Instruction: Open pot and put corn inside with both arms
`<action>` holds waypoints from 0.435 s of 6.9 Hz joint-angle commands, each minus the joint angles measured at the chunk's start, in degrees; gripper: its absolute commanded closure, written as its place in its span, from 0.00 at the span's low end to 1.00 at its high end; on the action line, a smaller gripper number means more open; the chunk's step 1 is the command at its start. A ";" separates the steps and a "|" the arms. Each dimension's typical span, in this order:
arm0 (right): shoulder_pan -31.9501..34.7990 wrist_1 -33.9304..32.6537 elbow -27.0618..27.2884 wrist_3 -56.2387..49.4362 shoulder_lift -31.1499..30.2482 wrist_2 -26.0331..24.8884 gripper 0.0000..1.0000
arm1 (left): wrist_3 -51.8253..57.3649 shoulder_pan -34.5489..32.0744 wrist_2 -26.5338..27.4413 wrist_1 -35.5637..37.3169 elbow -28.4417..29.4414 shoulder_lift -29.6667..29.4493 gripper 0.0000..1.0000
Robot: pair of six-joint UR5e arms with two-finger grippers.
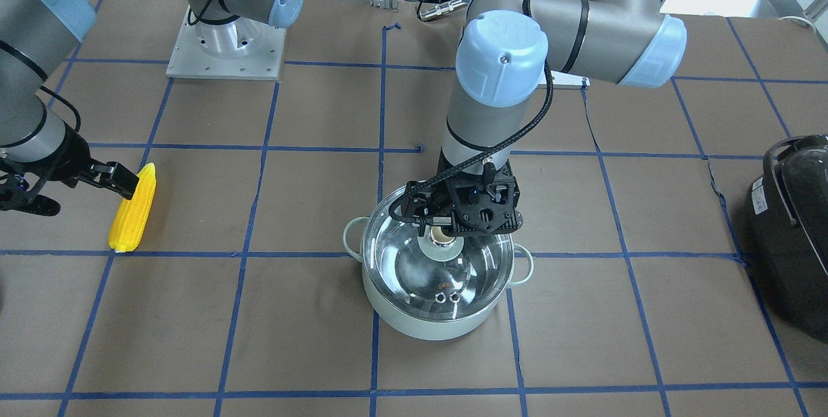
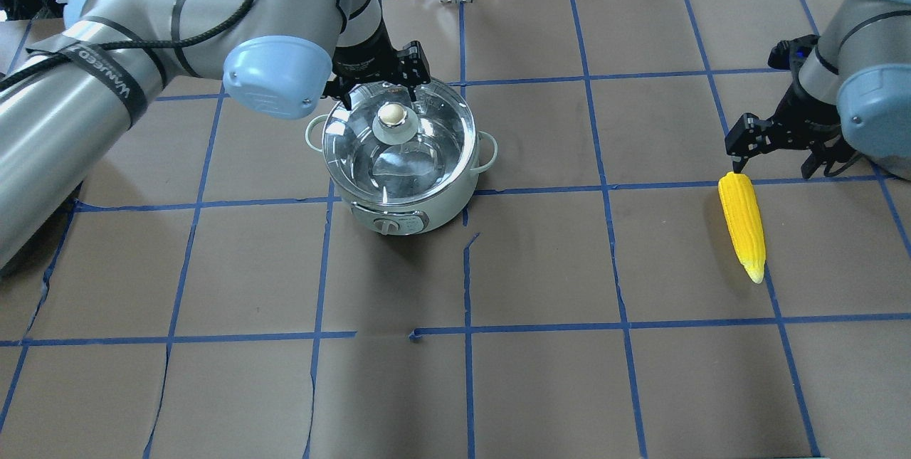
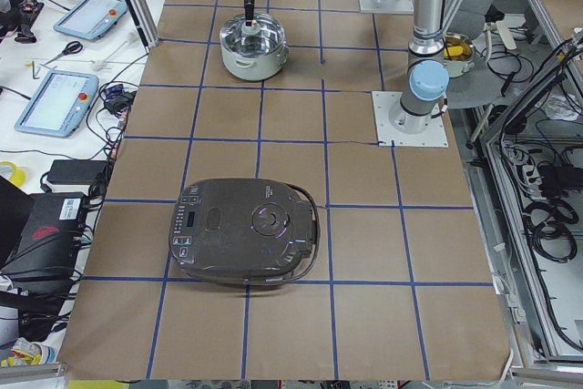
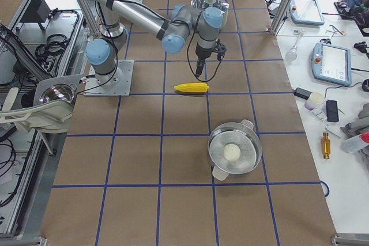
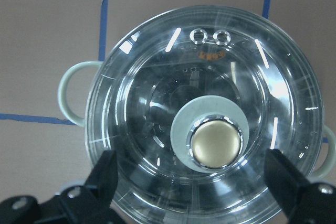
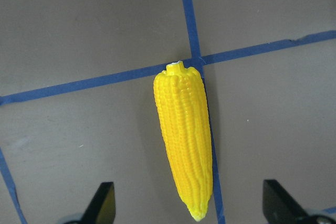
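Observation:
The pale mint-green pot stands mid-table with its glass lid on and a round knob at the centre. It also shows in the overhead view. My left gripper is open just above the lid; in the left wrist view its fingers stand wide on either side of the knob, not touching it. The yellow corn lies flat on the table. My right gripper is open and empty above the corn's blunt end; the right wrist view shows the corn between the spread fingers.
A large black appliance with a handle sits toward the table's left end and also shows in the exterior left view. A second round lidded pot stands beyond the corn toward the right end. Blue tape lines grid the brown tabletop.

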 commanded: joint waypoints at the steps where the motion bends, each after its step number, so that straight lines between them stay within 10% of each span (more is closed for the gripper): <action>1: -0.82 -4.45 4.57 0.46 2.61 -0.32 0.00 | -0.09 -0.51 0.04 1.32 0.11 -1.90 0.05; 3: -1.53 -5.50 5.81 0.03 3.58 0.64 0.00 | 1.04 -0.51 -0.14 2.64 -0.33 -2.87 0.13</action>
